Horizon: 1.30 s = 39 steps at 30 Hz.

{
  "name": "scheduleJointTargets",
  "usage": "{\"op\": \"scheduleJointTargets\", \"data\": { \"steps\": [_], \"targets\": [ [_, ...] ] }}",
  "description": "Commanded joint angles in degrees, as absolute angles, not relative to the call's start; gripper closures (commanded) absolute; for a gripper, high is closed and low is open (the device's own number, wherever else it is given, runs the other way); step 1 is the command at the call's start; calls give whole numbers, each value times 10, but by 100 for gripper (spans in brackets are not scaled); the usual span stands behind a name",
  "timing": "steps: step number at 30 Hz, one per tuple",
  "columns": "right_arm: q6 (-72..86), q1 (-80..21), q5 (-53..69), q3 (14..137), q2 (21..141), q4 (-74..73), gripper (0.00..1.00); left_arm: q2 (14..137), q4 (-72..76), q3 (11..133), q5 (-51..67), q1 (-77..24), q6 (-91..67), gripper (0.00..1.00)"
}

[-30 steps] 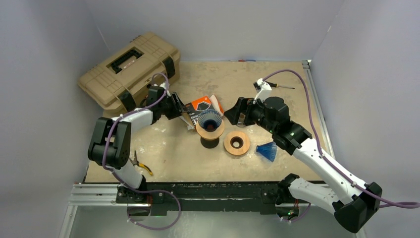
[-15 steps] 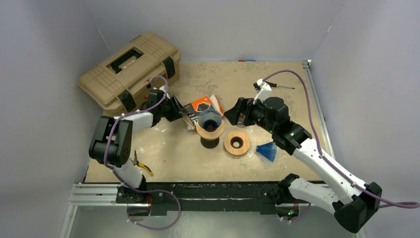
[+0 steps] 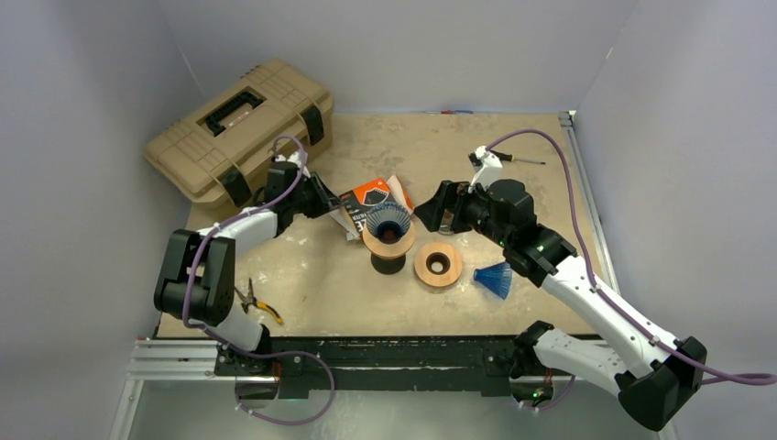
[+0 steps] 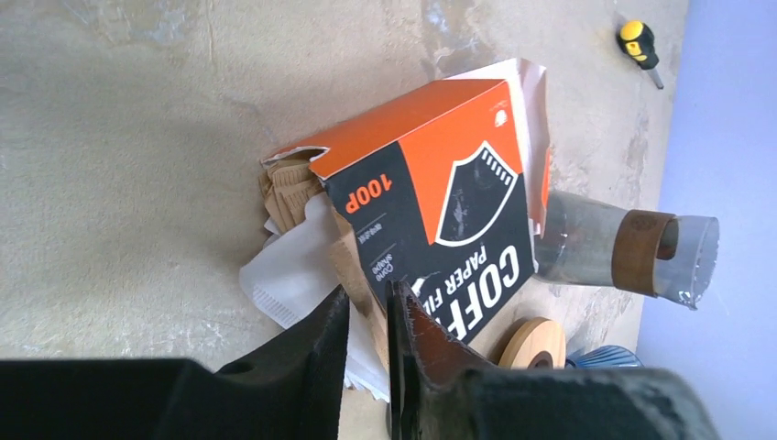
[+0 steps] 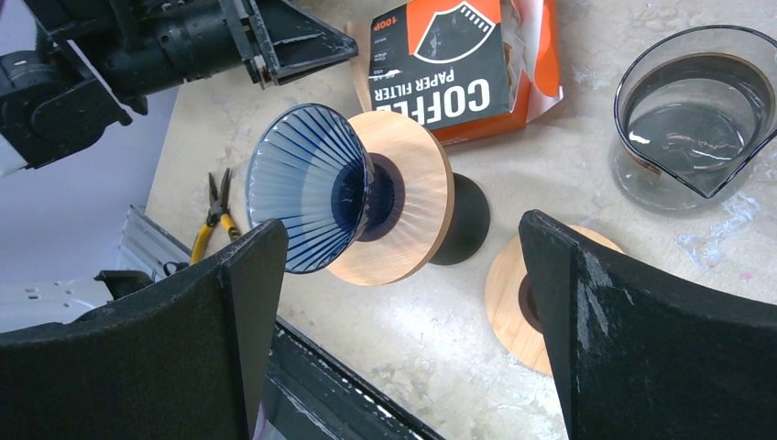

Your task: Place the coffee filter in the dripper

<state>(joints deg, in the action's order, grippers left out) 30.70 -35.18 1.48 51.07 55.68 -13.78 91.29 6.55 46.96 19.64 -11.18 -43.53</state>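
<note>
An orange and black coffee filter box [image 4: 440, 183] lies open on the table, with brown paper filters [image 4: 353, 261] and white paper spilling from its end. My left gripper [image 4: 366, 298] is closed to a narrow gap on the edge of a brown filter at the box mouth. In the top view this gripper [image 3: 337, 209] sits at the box [image 3: 371, 195]. The blue ribbed dripper [image 5: 307, 183] rests in a round wooden stand [image 5: 408, 197], and nothing shows inside it. My right gripper [image 5: 403, 229] is wide open and empty just right of the dripper [image 3: 389, 218].
A glass carafe [image 5: 696, 119] stands behind the stand. A second wooden ring [image 3: 438, 264] and a second blue dripper [image 3: 495, 278] lie to the right. A tan toolbox [image 3: 240, 128] is at back left. Pliers [image 3: 258, 304] lie front left, a screwdriver [image 3: 524, 159] back right.
My left arm has moved only slightly, its fingers still at the box mouth. The right arm has not moved.
</note>
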Motion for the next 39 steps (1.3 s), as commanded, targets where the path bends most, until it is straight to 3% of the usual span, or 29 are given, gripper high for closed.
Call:
{"op": "scheduleJointTargets", "data": {
  "steps": [1, 7, 11, 17, 20, 35, 39],
  "targets": [
    [312, -349, 27, 516, 543, -117, 1, 871, 46, 467, 183, -106, -415, 82],
    [313, -349, 31, 514, 544, -116, 1, 863, 38, 470, 182, -106, -405, 89],
    [314, -349, 31, 512, 543, -117, 1, 867, 32, 477, 179, -105, -393, 89],
    [315, -349, 29, 510, 539, -119, 1, 866, 29, 467, 168, -105, -395, 56],
    [315, -349, 29, 509, 540, -119, 1, 872, 36, 462, 169, -105, -398, 50],
    [310, -348, 17, 507, 534, -127, 1, 946, 131, 454, 231, -105, -429, 49],
    [309, -349, 12, 507, 533, -128, 1, 947, 136, 455, 234, -105, -429, 60]
  ]
}}
